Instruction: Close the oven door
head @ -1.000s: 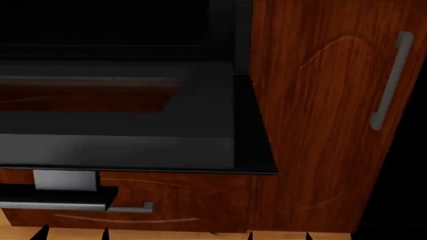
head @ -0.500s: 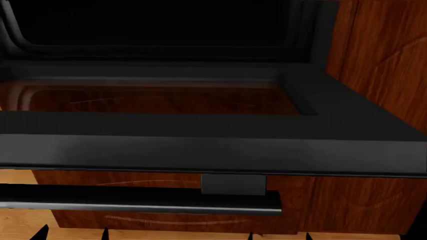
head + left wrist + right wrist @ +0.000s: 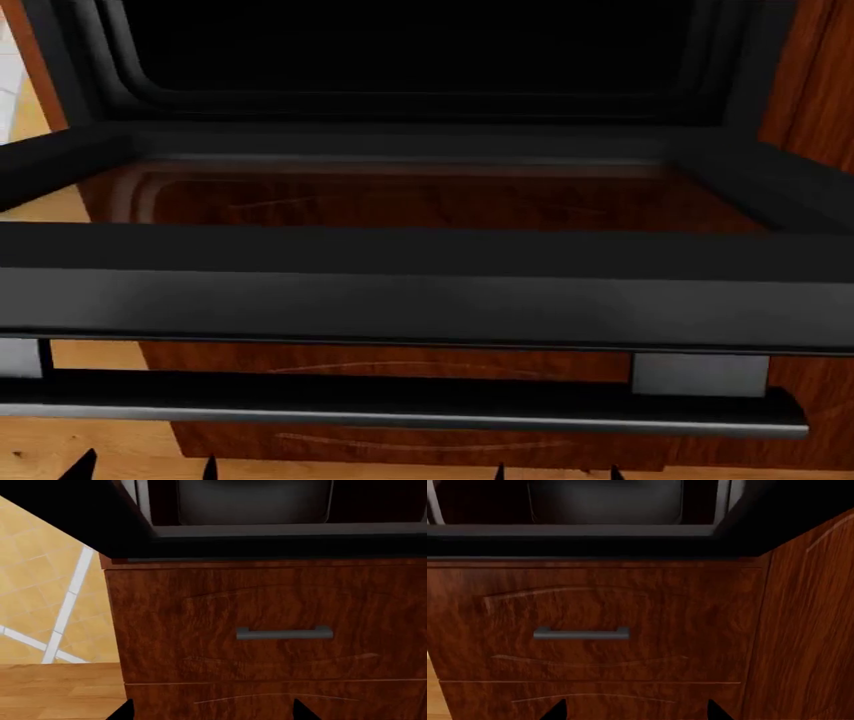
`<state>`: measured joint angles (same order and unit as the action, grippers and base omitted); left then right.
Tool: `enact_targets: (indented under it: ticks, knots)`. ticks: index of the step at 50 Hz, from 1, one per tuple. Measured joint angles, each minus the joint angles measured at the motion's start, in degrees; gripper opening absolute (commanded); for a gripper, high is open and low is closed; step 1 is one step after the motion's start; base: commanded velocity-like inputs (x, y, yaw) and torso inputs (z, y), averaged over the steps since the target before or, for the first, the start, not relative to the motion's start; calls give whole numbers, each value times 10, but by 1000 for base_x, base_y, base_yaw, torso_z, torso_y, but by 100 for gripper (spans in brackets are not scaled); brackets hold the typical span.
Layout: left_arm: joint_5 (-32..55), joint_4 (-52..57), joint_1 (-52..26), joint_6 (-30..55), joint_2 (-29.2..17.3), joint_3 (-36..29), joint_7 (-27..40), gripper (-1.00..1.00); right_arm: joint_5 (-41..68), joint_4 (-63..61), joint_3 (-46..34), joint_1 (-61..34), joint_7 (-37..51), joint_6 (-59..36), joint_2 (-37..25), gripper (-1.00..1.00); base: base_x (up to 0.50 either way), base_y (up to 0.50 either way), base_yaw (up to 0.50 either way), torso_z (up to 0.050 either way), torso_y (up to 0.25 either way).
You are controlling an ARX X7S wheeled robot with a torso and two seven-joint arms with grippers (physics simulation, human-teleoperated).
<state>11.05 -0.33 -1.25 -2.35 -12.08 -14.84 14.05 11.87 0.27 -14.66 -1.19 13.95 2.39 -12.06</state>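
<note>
Both grippers sat low, near the floor, under the open oven door.

Only dark fingertips [image 3: 127,711] showed, so I could not tell if they were apart or together. The oven door [image 3: 427,275] lay flat, out toward the robot. It looked heavy and stiff, its glass breakable. Its long bar handle [image 3: 400,408] on the near edge seemed best to lift.

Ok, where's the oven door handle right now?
In the head view, the handle runs along the bottom, under the open oven door's front edge, above the wooden drawer.
</note>
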Motion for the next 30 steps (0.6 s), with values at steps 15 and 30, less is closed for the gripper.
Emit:
enact_targets:
  ticks: [15,30]
  knots:
    - [-2,0,-1,2,-2,-6,5,100,5,0,-1,-1,4,0,-3,100,0,0,0,-5,0]
    - [-3,1,-2,4,-6,-11,10,100,8,0,-3,-2,9,-2,-5,100,0,0,0,-47,0]
